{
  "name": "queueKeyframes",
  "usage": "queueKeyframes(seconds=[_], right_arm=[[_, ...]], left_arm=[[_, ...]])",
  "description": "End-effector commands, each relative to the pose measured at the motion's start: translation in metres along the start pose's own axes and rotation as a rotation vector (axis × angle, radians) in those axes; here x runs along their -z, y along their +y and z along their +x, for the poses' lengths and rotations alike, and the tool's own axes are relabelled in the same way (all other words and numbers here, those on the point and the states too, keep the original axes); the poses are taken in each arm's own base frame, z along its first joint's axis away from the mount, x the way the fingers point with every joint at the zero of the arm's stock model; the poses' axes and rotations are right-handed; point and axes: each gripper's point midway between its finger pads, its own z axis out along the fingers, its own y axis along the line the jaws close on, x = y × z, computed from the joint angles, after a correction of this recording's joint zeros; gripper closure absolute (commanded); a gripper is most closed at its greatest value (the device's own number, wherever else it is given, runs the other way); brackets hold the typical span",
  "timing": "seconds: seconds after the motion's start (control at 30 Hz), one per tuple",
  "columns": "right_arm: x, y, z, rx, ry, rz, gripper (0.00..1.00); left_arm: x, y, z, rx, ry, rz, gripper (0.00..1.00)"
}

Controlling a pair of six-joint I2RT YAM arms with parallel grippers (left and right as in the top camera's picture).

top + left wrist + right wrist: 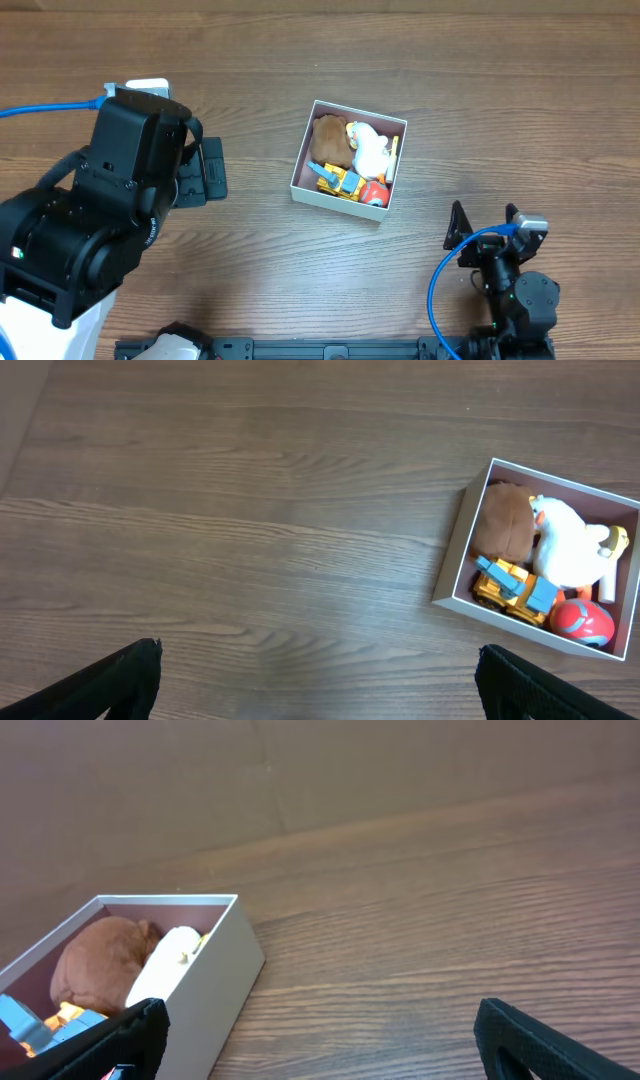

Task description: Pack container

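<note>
A square, shallow white cardboard box with a dusky pink inside (338,199) sits mid-way across the brown wood-grain counter (480,90), full of small toys (352,160), likely light and thin-walled, best gripped over one rim; left hand (325,685) and right hand (484,222) gape wide, empty.

Robotics lab bench: wood-grain table (300,290), left arm (90,220), right arm (515,290), blue cabling (437,280).

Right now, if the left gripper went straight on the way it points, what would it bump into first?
Likely the bare wooden table; the open left gripper frames mostly tabletop. The white cardboard box lies off to one side.
</note>
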Motion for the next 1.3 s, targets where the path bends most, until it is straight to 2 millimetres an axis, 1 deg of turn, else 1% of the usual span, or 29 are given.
queueKeyframes(seconds=[0.0, 1.17, 1.23, 1.27], right_arm=[[-0.0025, -0.0024, 0.0060, 0.003, -0.003, 0.004, 0.00], [-0.0025, -0.0025, 0.0063, 0.003, -0.002, 0.004, 0.00], [-0.0025, -0.0024, 0.0061, 0.002, -0.002, 0.004, 0.00], [-0.0025, -0.0025, 0.0063, 0.002, -0.002, 0.004, 0.00]], left_arm=[[0.0010, 0.0032, -0.0028, 0.022, -0.012, -0.015, 0.00], [0.0009, 0.0032, -0.0028, 0.022, -0.012, -0.015, 0.00], [0.0010, 0.0026, -0.0059, 0.027, -0.025, -0.014, 0.00], [0.0012, 0.0008, -0.0109, 0.036, -0.045, -0.005, 0.00]])
